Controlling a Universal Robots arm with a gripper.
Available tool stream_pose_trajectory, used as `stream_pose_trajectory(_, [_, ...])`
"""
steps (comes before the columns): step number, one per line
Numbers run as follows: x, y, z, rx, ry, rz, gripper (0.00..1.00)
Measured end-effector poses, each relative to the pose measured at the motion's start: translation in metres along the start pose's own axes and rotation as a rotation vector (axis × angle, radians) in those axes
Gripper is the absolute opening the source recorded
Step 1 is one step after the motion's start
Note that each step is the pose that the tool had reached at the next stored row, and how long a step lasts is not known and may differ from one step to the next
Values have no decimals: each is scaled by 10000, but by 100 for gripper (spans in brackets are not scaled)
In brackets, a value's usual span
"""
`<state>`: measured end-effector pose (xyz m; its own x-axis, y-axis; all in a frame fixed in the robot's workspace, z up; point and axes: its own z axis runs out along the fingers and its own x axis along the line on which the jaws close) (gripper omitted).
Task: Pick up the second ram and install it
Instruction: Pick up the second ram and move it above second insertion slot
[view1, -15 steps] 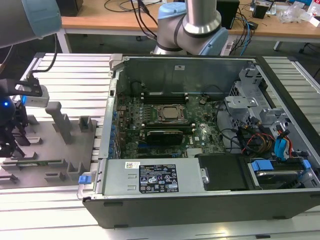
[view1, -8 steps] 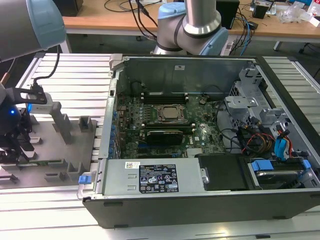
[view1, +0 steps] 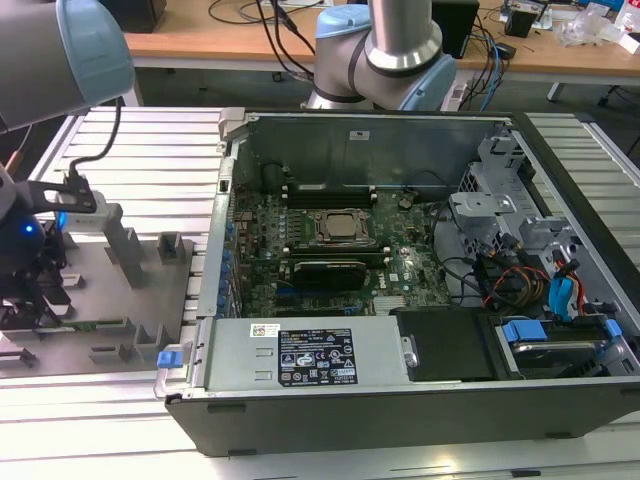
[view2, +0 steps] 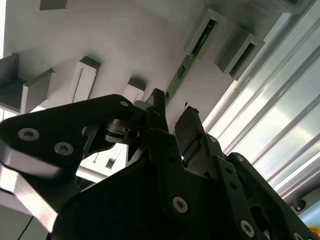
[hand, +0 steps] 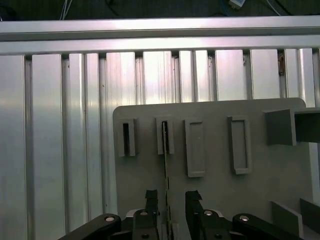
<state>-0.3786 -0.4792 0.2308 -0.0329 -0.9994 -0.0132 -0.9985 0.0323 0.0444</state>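
**Claw open astride the second ram, stick in its holder**

From my station, the first wrist view has the claw (hand: 169, 197) low over the grey holder plate (hand: 215, 200). Its two dark fingers (hand: 151, 199) stand apart, one on each side of the second ram (hand: 165, 165). I see the ram edge-on there, as a thin line running from a slotted block (hand: 164, 136) on the plate down into the gap between the fingers. There is daylight between the ram and at least one finger, so I read the claw as open and not gripping.

The second wrist view agrees. The narrow green stick (view2: 187, 65) stands on its long edge in the plate's holders. The near end of it sits between the fingertips (view2: 187, 120), which are spread.

In the exterior view, the claw (view1: 35, 295) hangs at the exterior view's left, above the same plate (view1: 110, 290). The plate lies on the ribbed aluminium counter (view1: 150, 150). The open computer case (view1: 400, 420) sits just beside the plate on the exterior view's right, with its green motherboard (view1: 400, 275) exposed. The ram is well apart from that board and is not installed.
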Motion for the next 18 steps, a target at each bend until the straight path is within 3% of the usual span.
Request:
stream_pose_trajectory(12, [2,-5,118,0,0,-8,36])
stream_pose_trajectory(18, [5,-10,234,1,0,-11,36])
